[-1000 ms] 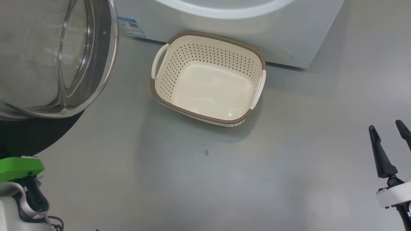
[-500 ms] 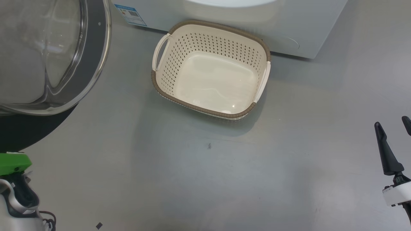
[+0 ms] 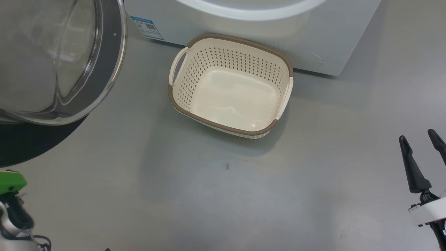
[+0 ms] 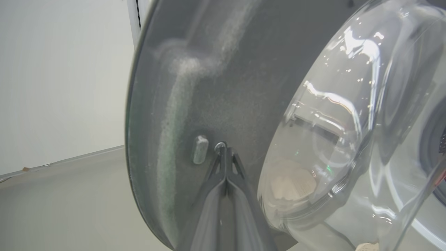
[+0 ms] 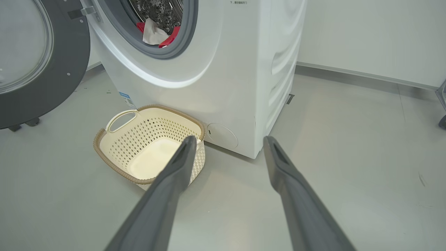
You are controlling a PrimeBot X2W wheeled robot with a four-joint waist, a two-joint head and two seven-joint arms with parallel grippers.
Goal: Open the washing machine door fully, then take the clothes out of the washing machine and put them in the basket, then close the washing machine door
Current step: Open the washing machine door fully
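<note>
Far left: washing machine door [image 3: 109,69] stands swung open, out over the floor [image 3: 223,195]. Its black rim faces out and its glass bowl [image 3: 52,62] bulges toward the head camera.

Left gripper [image 4: 223,148]: closed, fingers pressed together with nothing between them. The tips sit at the dark inner face of the door rim, just beside a small pale peg [image 4: 200,150]. Whether they touch the rim cannot be told. The left arm's green housing [image 3: 10,181] shows at the lower left edge of the head view.

Middle: a blue label [image 3: 148,27] marks the lower left front corner of the washing machine [image 3: 331,42]. The basket [image 3: 223,124] stands upright on the floor directly before the machine's base. Its far rim meets the front panel's bottom edge, and its bare cream bottom shows.

Machine mouth uncovered. In the right wrist view the clothes [image 5: 156,33] lie inside the drum [image 5: 163,10], a red and white bundle at the lower lip of the grey seal [image 5: 190,24].

Right: right gripper [image 3: 417,135] open, fingers wide apart and gripping nothing. It hangs above bare floor near the lower right edge of the head view, well apart from the basket. In its own wrist view its fingers point toward the machine's lower front corner, the basket just left of them.
</note>
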